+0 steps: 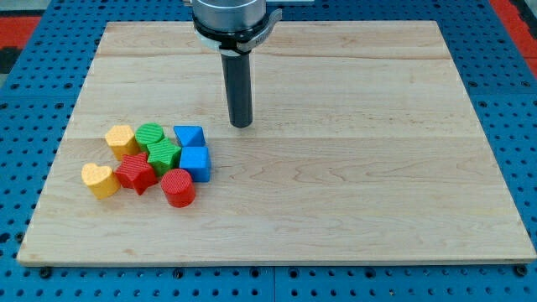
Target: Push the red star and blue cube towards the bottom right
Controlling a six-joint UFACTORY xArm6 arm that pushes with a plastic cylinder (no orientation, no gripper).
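The red star lies in a tight cluster of blocks at the board's lower left. The blue cube sits at the cluster's right edge, just right of the green star. My tip rests on the board above and to the right of the cluster, about a block's width from the blue triangular block. It touches no block.
The cluster also holds a red cylinder, a green cylinder, a yellow block and a yellow heart. The wooden board lies on a blue pegboard surface.
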